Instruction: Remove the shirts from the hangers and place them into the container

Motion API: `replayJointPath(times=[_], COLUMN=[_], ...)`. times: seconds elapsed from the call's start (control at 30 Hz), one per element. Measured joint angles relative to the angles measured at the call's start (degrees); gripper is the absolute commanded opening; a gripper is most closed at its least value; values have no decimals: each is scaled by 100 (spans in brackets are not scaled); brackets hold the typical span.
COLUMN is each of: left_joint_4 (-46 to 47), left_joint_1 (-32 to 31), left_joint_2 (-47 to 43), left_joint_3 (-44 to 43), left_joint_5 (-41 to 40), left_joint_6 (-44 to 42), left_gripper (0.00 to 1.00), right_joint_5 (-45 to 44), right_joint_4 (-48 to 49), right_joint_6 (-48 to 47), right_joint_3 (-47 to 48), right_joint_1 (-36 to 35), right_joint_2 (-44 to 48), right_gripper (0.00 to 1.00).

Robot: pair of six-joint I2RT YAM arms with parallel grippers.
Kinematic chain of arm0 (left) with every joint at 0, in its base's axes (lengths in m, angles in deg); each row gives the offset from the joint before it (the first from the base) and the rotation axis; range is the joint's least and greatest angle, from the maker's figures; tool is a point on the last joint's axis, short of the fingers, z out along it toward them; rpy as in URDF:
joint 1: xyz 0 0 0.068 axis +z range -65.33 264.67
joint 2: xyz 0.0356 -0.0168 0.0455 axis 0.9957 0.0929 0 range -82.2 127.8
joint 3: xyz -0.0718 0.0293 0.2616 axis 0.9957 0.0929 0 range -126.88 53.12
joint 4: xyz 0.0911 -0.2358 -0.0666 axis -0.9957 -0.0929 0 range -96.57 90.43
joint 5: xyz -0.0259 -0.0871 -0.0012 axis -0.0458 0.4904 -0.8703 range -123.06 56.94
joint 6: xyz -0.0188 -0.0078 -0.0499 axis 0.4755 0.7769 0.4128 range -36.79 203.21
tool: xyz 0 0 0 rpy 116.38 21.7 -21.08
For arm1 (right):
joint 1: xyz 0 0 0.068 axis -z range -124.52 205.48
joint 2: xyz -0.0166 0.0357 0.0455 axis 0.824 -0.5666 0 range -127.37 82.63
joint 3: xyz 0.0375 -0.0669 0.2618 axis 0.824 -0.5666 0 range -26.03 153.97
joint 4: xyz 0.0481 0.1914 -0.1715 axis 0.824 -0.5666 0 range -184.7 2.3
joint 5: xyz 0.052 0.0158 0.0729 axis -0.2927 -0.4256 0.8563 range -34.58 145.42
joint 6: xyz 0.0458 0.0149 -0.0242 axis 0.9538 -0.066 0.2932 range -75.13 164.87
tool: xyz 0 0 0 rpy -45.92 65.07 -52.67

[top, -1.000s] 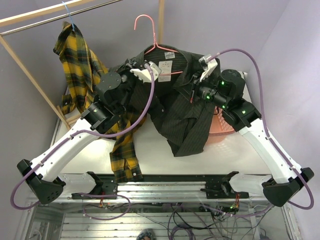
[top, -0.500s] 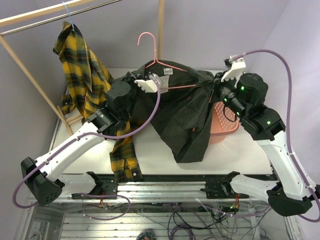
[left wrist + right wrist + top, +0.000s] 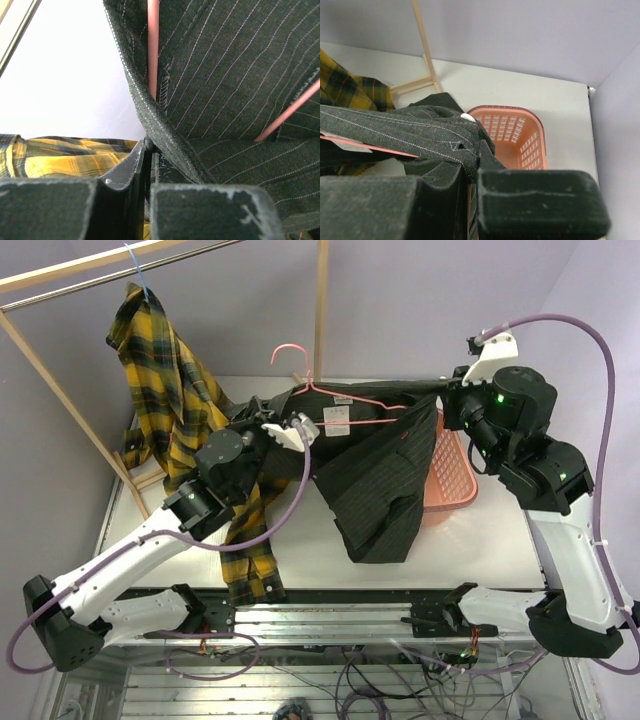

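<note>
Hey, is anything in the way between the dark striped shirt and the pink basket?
Nothing visible blocks the path: the dark shirt hangs right next to the open basket. But the pink hanger is still threaded inside the shirt.

Striped shirt (image 3: 375, 480) stretched on pink hanger (image 3: 153, 45) near basket (image 3: 458, 475); plaid shirt (image 3: 165, 370) hangs.
</note>
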Motion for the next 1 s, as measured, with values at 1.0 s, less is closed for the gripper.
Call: replayJointPath(times=[1.0], left_joint_4=[-2651], left_joint_1=[35], left_joint_2=[-1296], left_joint_3=[-1102], left_joint_5=[522], left_joint_6=[-155], left_gripper=[7], right_joint_5=[1596], right_joint_4=[-487], right_joint_6=[-66], right_joint_3=[841], right_joint_1=[-28], right_joint_2=[-422], right_gripper=[0])
